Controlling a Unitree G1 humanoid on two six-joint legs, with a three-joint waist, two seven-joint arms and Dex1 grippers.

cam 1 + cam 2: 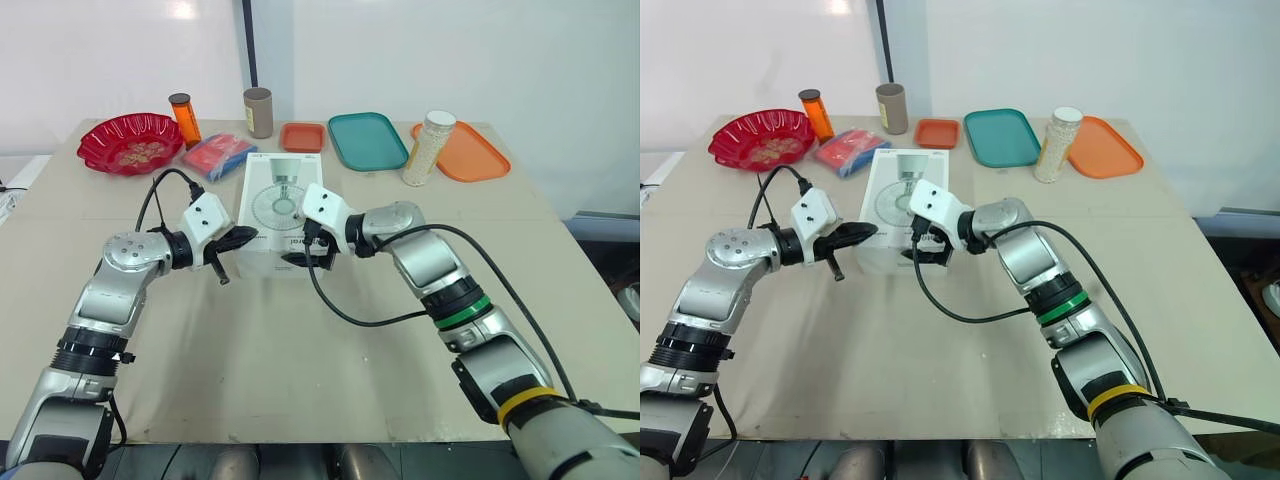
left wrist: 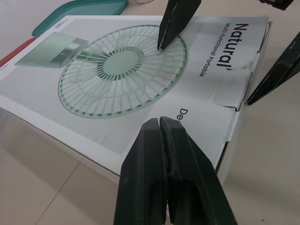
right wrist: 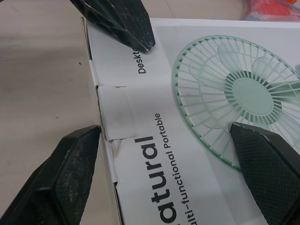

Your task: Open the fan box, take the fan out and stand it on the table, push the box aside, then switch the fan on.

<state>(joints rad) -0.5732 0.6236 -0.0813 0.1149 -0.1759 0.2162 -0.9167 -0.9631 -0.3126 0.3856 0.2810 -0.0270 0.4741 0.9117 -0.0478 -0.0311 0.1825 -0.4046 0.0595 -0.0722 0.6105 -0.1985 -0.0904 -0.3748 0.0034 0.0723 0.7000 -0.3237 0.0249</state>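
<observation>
Head stereo pair looks fwd & down from up high across the table, mid-range. L & R eye share nearly the whole scene, slightly offset. Each wrist cam sits v. close to the box, facing in from roughly opposite sides. Both share its printed top.

Both arms are found clad in silver-grey shells. On the left arm a black ribbed collar and a round joint cap dotted with small dark screws are noted. The right arm is banded by a green ring and a yellow ring. A white angular housing is mounted at each wrist. Black cables are routed externally: a short loop on the left, a long loop on the right. The left gripper and right gripper are fitted with black tapered fingers, grainy-surfaced.
</observation>
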